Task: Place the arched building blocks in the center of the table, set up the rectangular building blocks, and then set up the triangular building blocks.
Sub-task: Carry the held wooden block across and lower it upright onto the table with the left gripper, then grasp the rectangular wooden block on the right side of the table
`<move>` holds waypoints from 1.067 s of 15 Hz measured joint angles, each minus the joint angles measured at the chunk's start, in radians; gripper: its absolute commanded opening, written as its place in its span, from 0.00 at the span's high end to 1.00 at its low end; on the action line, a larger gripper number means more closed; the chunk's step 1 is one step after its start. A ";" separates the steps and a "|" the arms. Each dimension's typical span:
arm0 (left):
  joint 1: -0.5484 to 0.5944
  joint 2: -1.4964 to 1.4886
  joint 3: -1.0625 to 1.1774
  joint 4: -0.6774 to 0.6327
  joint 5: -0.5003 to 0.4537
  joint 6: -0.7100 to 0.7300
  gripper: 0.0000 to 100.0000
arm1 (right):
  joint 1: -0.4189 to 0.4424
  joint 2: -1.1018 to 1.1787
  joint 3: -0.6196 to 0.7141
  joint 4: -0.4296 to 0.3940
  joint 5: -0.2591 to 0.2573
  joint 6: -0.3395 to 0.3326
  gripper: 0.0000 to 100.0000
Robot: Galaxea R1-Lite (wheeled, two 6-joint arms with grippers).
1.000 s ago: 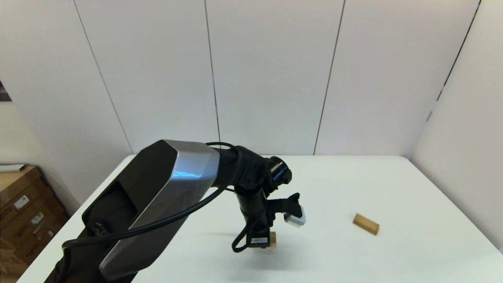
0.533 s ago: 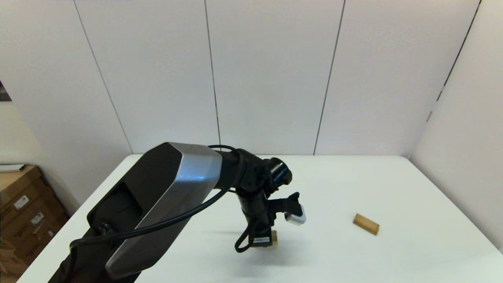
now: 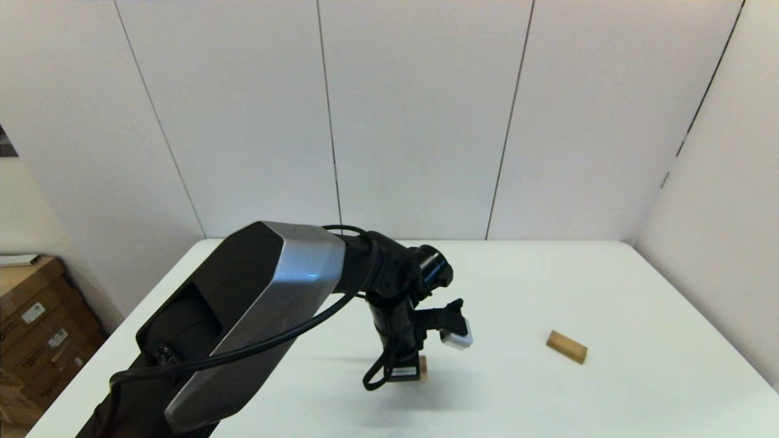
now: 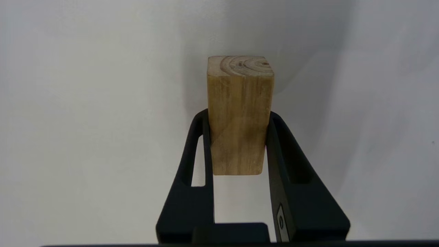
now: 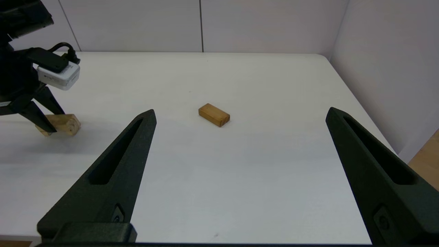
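My left gripper (image 3: 406, 371) points down at the middle of the table (image 3: 548, 286) and is shut on the arched building block (image 4: 240, 113). Its fingers (image 4: 200, 144) press both long sides. The hollow is hidden; I see only plain grain and an end face. In the right wrist view the arched block (image 5: 63, 124) sits low at the tabletop under the left gripper (image 5: 43, 118). The rectangular building block (image 3: 566, 347) lies flat to the right, also seen as a brick (image 5: 214, 115). My right gripper (image 5: 240, 110) hangs open and empty near the table's front. The triangular building block is out of view.
Cardboard boxes (image 3: 30, 328) stand on the floor beyond the table's left edge. White panel walls close off the back and the right side. The left arm's silver-and-black forearm (image 3: 243, 322) hides much of the table's left front in the head view.
The left forearm has shifted slightly to the right and the wrist has sunk a touch. The block stays between its fingers at about the same spot. The brick has not moved.
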 measured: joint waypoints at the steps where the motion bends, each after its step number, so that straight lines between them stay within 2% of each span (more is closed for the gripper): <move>1: 0.000 0.000 0.000 0.000 0.014 0.000 1.00 | 0.000 0.000 0.000 0.000 0.000 0.000 0.00; 4: 0.000 0.000 0.000 0.000 0.020 0.001 1.00 | 0.000 0.000 0.000 0.000 0.000 0.000 0.00; 5: 0.000 0.000 0.000 0.000 0.020 0.002 0.00 | 0.000 0.000 0.000 0.000 0.000 0.000 0.00; 16: 0.004 -0.022 0.001 0.002 0.018 -0.001 0.00 | 0.000 0.000 0.000 0.000 0.000 0.000 0.00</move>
